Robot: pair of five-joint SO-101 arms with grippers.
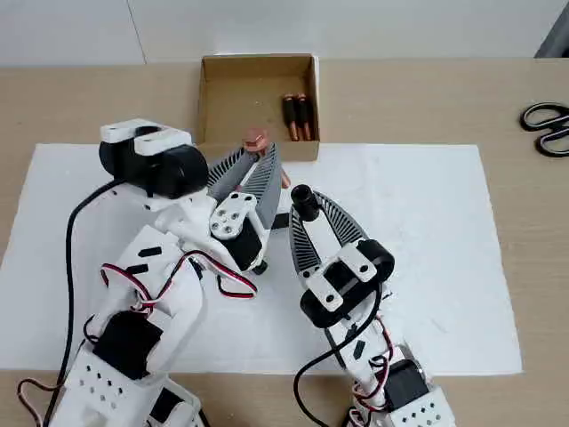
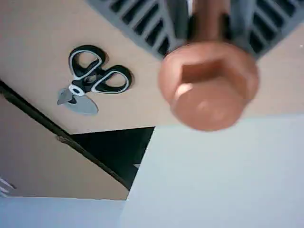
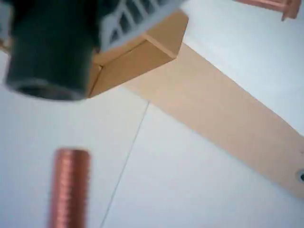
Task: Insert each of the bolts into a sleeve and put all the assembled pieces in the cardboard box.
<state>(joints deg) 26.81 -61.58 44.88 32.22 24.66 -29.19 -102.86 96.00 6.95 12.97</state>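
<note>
Seemingly two pieces (image 1: 298, 117) boxed, one bolt (image 1: 256, 140) — gripped

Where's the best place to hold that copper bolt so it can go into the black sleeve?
Grip the bolt across its shank just under the hex head, from the side, as the left gripper does; that leaves the far end free for the sleeve in the right gripper.

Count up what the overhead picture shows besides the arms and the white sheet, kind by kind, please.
Assembled pieces in the cardboard box: 2
Bolt in the left gripper: 1
Sleeve in the right gripper: 1
Cardboard box: 1
Scissors: 1
Sleeve on the white sheet: 1
Total: 7
</note>
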